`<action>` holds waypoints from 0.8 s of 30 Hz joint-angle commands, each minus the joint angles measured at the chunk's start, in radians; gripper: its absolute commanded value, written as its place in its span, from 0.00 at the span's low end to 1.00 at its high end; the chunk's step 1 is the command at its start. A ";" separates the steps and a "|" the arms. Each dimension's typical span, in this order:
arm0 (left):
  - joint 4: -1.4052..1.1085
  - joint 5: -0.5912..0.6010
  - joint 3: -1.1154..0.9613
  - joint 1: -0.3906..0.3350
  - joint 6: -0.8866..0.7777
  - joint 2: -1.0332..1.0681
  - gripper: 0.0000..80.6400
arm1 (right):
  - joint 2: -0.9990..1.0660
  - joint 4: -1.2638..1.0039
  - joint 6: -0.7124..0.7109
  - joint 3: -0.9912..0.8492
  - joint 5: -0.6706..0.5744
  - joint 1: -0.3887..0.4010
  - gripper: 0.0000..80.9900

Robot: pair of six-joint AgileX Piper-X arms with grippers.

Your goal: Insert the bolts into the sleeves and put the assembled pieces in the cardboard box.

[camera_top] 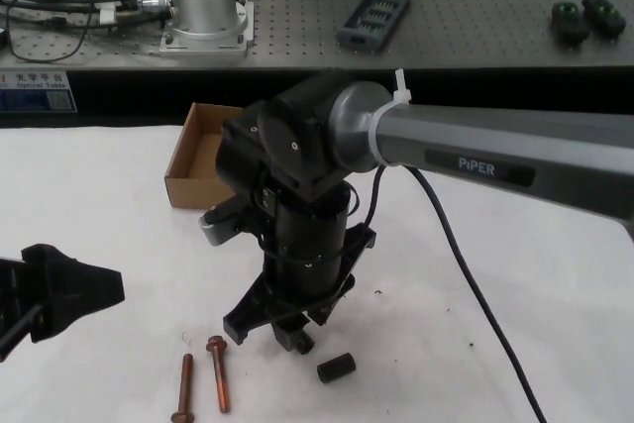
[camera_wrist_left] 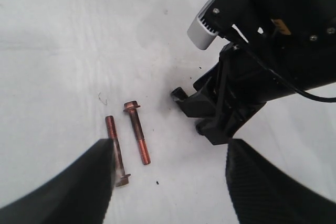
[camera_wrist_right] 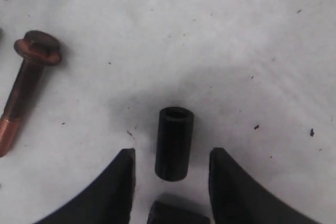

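Note:
A short black sleeve [camera_wrist_right: 174, 142] lies on the white cloth between the fingertips of my right gripper [camera_wrist_right: 171, 153], which is open and points down over it. In the high view this gripper [camera_top: 284, 332] is low at the bench's front middle. A second black sleeve [camera_top: 337, 368] lies just to its right. Two copper bolts [camera_top: 217, 373] [camera_top: 184, 389] lie side by side to the left. My left gripper [camera_wrist_left: 170, 145] is open to the left of the two bolts [camera_wrist_left: 137, 132] [camera_wrist_left: 116, 150], holding nothing.
The open cardboard box [camera_top: 198, 160] stands behind the right arm, on the white cloth [camera_top: 89, 205]. The right arm's grey link [camera_top: 495, 151] crosses the bench from the right, with a cable [camera_top: 466, 274] hanging below it. Behind the cloth are a perforated table and equipment.

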 commanded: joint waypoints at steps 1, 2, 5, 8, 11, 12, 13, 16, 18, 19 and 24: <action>0.002 0.004 -0.004 -0.005 0.000 -0.007 0.56 | -0.009 -0.018 -0.017 -0.003 -0.023 0.002 0.42; 0.002 0.004 -0.004 -0.005 0.000 -0.007 0.56 | -0.005 -0.028 -0.017 -0.003 -0.028 0.002 0.42; 0.002 0.004 -0.004 -0.005 0.000 -0.007 0.56 | 0.012 -0.043 -0.017 -0.003 -0.028 0.002 0.42; 0.002 0.004 -0.004 -0.005 0.000 -0.007 0.56 | 0.033 -0.026 -0.017 -0.003 -0.030 0.002 0.42; 0.002 0.004 -0.004 -0.005 0.000 -0.007 0.56 | 0.050 -0.009 -0.017 0.003 -0.048 0.002 0.42; 0.002 0.004 -0.004 -0.005 0.000 -0.007 0.56 | 0.055 -0.008 -0.017 0.003 -0.048 0.002 0.42; 0.002 0.004 -0.004 -0.005 0.000 -0.007 0.56 | 0.061 -0.008 -0.017 0.003 -0.046 0.002 0.42; 0.002 0.004 -0.004 -0.005 0.000 -0.007 0.56 | 0.077 -0.022 -0.017 0.003 -0.039 0.002 0.38; 0.002 0.004 -0.004 -0.005 0.000 -0.007 0.56 | 0.082 -0.024 -0.015 0.003 -0.016 0.002 0.25; 0.002 0.004 -0.004 -0.005 0.000 -0.007 0.56 | 0.082 -0.020 -0.015 0.003 -0.002 0.002 0.19; 0.002 -0.026 -0.004 -0.005 -0.016 -0.007 0.56 | 0.064 -0.025 0.000 0.001 -0.007 -0.006 0.06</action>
